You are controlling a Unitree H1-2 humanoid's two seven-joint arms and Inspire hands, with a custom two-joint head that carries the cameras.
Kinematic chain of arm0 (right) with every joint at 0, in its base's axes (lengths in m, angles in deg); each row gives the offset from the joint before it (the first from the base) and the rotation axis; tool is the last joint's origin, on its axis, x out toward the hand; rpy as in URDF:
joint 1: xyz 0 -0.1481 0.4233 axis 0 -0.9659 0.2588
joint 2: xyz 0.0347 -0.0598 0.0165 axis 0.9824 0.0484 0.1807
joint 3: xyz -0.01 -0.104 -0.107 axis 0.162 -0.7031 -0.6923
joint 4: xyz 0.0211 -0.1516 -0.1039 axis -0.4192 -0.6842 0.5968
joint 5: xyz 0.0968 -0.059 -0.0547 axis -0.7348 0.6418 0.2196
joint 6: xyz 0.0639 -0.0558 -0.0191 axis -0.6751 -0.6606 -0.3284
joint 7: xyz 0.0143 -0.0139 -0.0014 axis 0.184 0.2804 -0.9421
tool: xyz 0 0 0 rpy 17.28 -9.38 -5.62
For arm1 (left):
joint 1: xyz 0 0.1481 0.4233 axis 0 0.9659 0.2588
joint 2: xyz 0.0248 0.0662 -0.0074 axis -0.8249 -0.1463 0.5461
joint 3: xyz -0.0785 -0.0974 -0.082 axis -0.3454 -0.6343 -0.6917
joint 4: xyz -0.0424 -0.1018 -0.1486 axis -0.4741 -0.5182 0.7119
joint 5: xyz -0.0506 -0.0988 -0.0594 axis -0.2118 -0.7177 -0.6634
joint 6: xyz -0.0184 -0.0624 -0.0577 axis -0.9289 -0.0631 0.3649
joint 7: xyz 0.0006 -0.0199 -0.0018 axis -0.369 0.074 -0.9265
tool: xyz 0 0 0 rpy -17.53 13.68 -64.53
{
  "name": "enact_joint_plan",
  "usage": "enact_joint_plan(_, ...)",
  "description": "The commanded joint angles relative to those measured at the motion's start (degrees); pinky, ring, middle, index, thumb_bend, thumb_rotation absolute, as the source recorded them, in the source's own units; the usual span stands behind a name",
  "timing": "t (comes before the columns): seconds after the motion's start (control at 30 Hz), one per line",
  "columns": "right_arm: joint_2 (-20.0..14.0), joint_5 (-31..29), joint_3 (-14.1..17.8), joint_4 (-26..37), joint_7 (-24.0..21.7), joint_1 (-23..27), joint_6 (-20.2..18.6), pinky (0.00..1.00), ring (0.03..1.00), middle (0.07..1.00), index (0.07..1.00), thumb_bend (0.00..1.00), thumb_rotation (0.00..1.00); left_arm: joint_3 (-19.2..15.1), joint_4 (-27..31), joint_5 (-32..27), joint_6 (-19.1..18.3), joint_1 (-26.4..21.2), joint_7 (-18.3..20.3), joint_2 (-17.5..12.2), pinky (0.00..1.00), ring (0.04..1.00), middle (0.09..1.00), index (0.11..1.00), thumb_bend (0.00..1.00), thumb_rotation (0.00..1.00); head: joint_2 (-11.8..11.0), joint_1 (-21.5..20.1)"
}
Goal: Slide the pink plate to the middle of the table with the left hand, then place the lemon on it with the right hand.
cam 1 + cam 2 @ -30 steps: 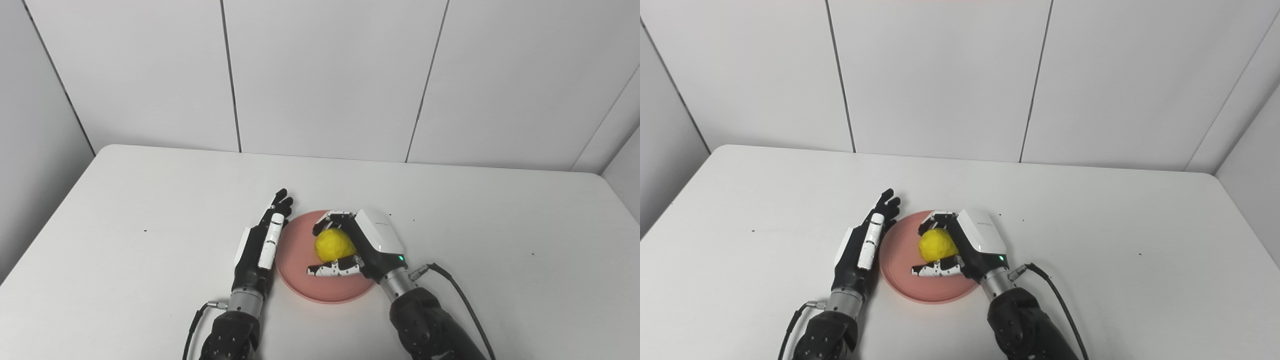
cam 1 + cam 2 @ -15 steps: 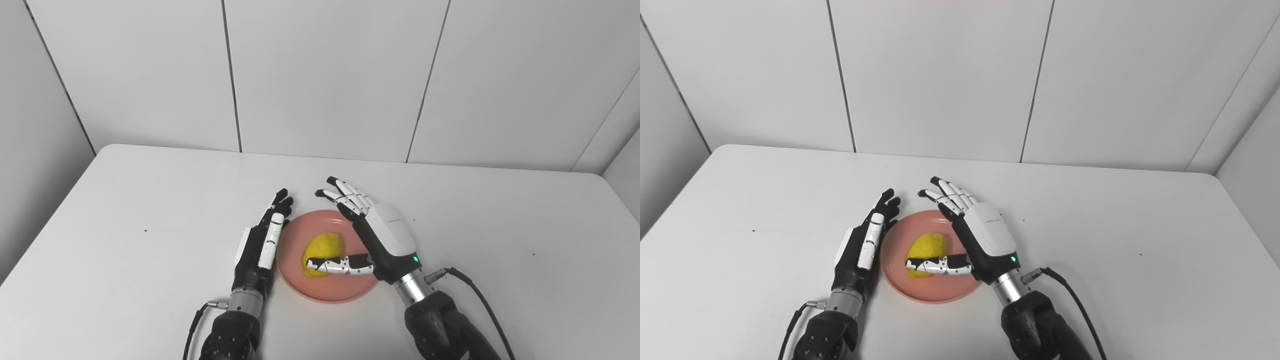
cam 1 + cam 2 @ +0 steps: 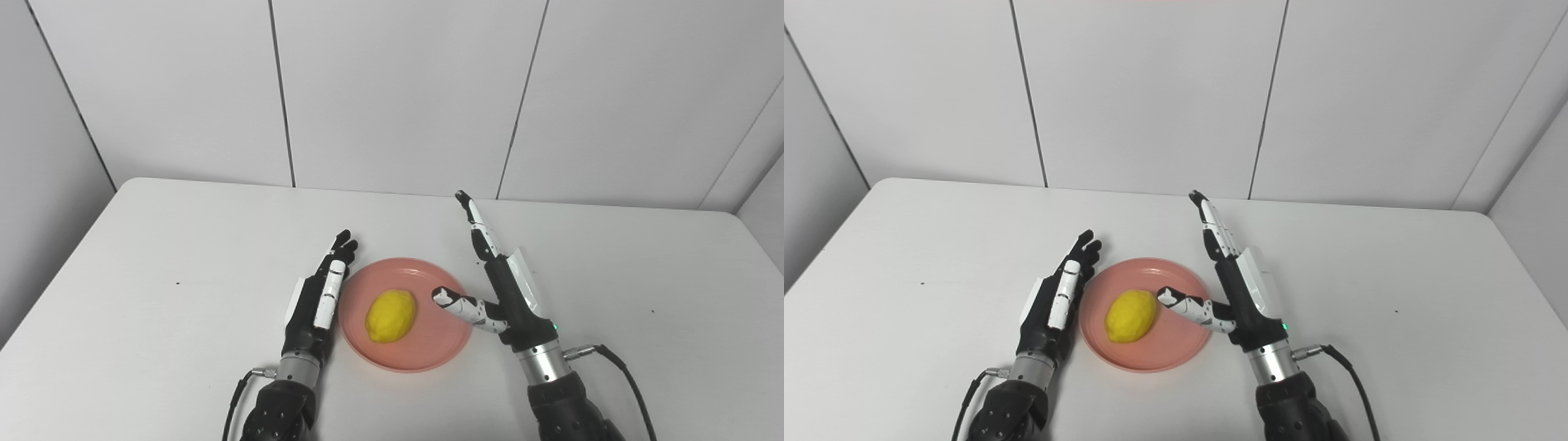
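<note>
A pink plate (image 3: 429, 352) sits near the middle of the white table, toward its front. A yellow lemon (image 3: 391, 315) lies on the plate, left of its centre. My left hand (image 3: 318, 297) is open, fingers straight, set edge-on against the plate's left rim. My right hand (image 3: 505, 288) is open and empty, raised at the plate's right side with fingers pointing away from me and the thumb over the plate's right edge. It does not touch the lemon. The same scene shows in the right eye view, with the lemon (image 3: 1130, 315) on the plate (image 3: 1176, 355).
The white table (image 3: 153, 257) has small dark specks on it. Grey wall panels stand behind its far edge. Cables run from both wrists toward the front edge.
My right hand has let go of the lemon, opened, and drawn back to the right and up. The lemon now lies on the plate. The left hand and plate have not moved.
</note>
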Motion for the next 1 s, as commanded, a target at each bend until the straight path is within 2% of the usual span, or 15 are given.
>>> enact_joint_plan(0.0, 0.66, -1.65, 1.02, 2.3, -0.92, 0.19, -0.06, 1.0, 1.0, 1.0, 1.0, 0.64, 0.95, -0.11, 2.19, -0.22, 2.54, -1.33, 0.4, -0.22, 1.0, 0.964, 0.945, 0.929, 0.55, 1.0, -0.03, 0.07)
enact_joint_plan(0.07, 0.63, -3.26, 1.89, 2.83, -2.25, -0.72, -1.66, 1.0, 1.0, 1.0, 1.0, 0.62, 0.98, -0.21, 2.5, 0.11, 2.71, -1.2, 0.33, -0.54, 0.98, 0.959, 0.946, 0.932, 0.55, 1.0, -0.03, 0.07)
enact_joint_plan(0.27, 1.85, -6.64, 4.36, 1.49, -3.58, -2.82, -2.99, 1.0, 1.0, 1.0, 1.0, 0.59, 0.97, -0.71, 3.27, 0.38, 3.4, -0.47, 0.2, -1.61, 0.96, 0.948, 0.938, 0.928, 0.58, 1.0, 0.12, -0.39)
enact_joint_plan(0.5, 4.51, -9.18, 5.94, 1.49, -4.71, -4.5, -7.53, 1.0, 1.0, 1.0, 1.0, 0.65, 1.0, -1.06, 2.74, -0.26, 6.7, 0.06, 0.85, -3.24, 0.97, 0.971, 0.964, 0.961, 0.56, 1.0, 0.21, -0.4)
enact_joint_plan(0.73, 6.52, -12.75, 7.28, 1.66, -5.15, -5.99, -9.01, 1.0, 1.0, 1.0, 1.0, 0.62, 1.0, -2.06, 2.88, -1.05, 7.35, 0.67, 1.24, -3.46, 0.9, 0.966, 0.98, 0.97, 0.55, 1.0, 0.37, -0.79)
enact_joint_plan(0.97, 8.22, -14.23, 8.05, 2.59, -5.15, -7.85, -10.06, 1.0, 1.0, 1.0, 1.0, 0.62, 1.0, -1.93, 2.99, -1.35, 7.93, 1.52, 2.41, -4.14, 0.94, 0.978, 0.988, 0.985, 0.57, 1.0, 0.82, -1.04)
